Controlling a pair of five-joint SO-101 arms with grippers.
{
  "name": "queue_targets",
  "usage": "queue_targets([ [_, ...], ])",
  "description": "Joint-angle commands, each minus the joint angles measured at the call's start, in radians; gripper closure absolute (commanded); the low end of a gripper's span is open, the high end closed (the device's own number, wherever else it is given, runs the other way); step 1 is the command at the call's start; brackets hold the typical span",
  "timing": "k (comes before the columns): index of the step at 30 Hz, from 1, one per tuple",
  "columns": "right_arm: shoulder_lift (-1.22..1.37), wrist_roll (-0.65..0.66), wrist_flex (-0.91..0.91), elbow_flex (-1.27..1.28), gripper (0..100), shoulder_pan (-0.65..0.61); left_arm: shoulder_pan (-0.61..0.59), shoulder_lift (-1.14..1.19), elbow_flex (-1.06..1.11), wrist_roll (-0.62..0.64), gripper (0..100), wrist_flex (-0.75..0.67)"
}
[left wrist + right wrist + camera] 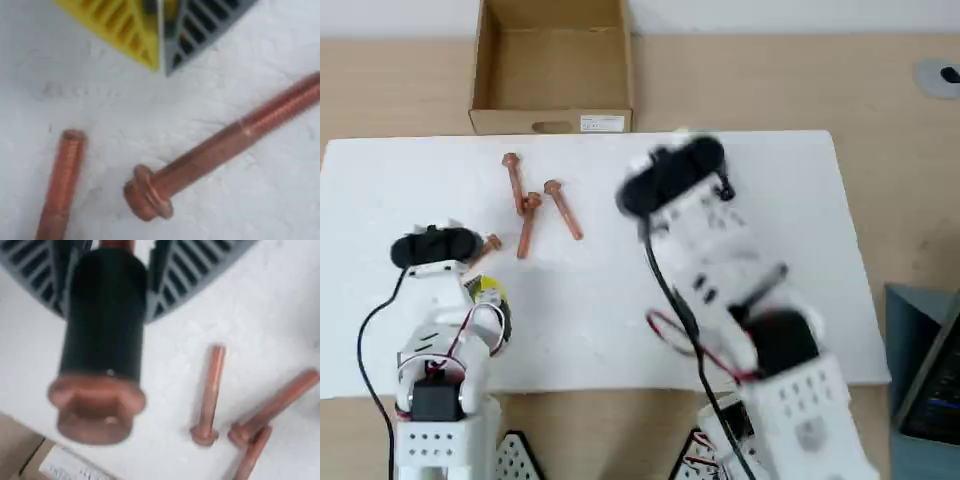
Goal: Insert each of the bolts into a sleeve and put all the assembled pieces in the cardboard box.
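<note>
Now we've got the right gripper (112, 292) clamped around a black sleeve (105, 315). A copper bolt (95, 407) sits through that sleeve, with its flanged head poking out of the near end. That's one assembled piece in hand, held above the white mat (770, 300).

From the high view we place that arm at the mat's far edge, just short of the cardboard box (550, 122) and off to one side of its front corner. So we'd call this the delivery step. The fitting looks done for this piece, but the drop into the box is not yet made.

Over on the other side, the left gripper (161, 67) has its yellow and grey fingers pressed together with nothing between them, low over the mat. Just beside it lies the nearest bolt (220, 150), resting flat on the mat. The other loose bolts (528, 225) lie in a small cluster between that arm and the box, and two of them seem to touch.

What does the next move call for? By our reckoning, the right arm has to carry the piece onward and across until it hangs over the box's open top. It should let go only once it's past the front wall. We'd want the sleeve kept steady on the way, so the bolt doesn't slide out.
</note>
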Motion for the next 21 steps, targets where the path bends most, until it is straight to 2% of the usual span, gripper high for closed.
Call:
queue_targets([
  [1, 0.156, -0.003, -0.1, -0.143, 98.9, 0.016, -0.009, -0.005, 0.014, -0.021, 100, -0.04],
  [7, 0.409, 0.005, -0.232, -0.28, 98.9, 0.016, -0.009, -0.005, 0.015, -0.02, 100, -0.04],
  [13, 0.694, 0.106, -0.423, -0.437, 98.9, 0.031, -0.009, -0.005, 0.014, -0.02, 100, -0.04],
  [21, 1.082, 0.124, -0.453, -0.799, 98.9, 0.054, -0.009, -0.005, 0.014, -0.02, 100, -0.04],
])
